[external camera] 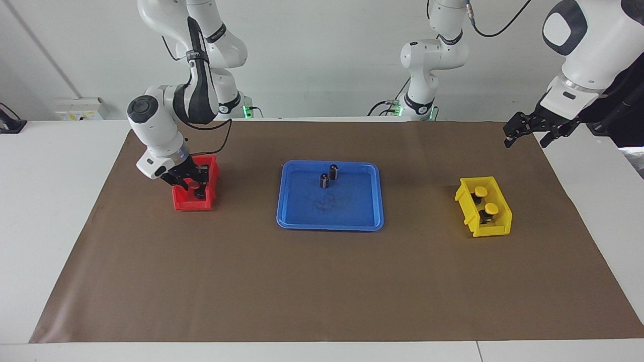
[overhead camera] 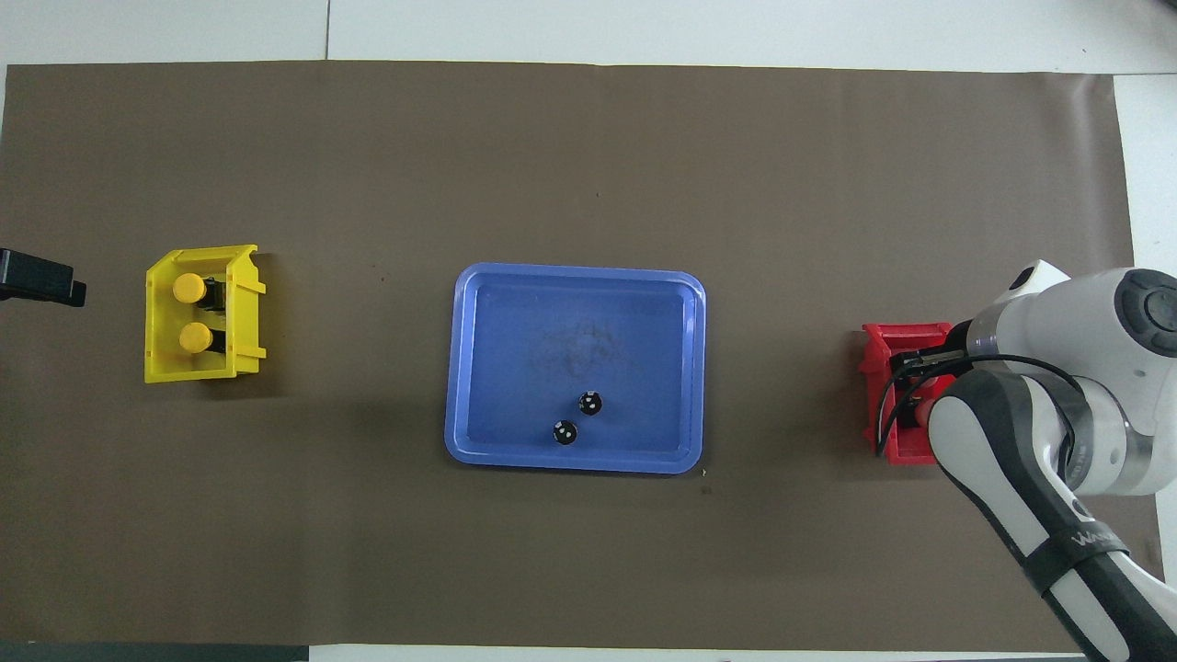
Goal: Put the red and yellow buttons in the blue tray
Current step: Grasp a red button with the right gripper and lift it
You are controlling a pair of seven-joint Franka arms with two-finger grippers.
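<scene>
2 yellow buttons (round caps, black bases) sit in yellow bin, 9 o'clock from blue tray. Right gripper inside red bin, grasp unclear. Left gripper spread, empty.

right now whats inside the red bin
The right gripper is down inside the red bin, around one red button. The gripper and arm cover much of the rest of the inside, but a second red button can partly be seen.
</scene>
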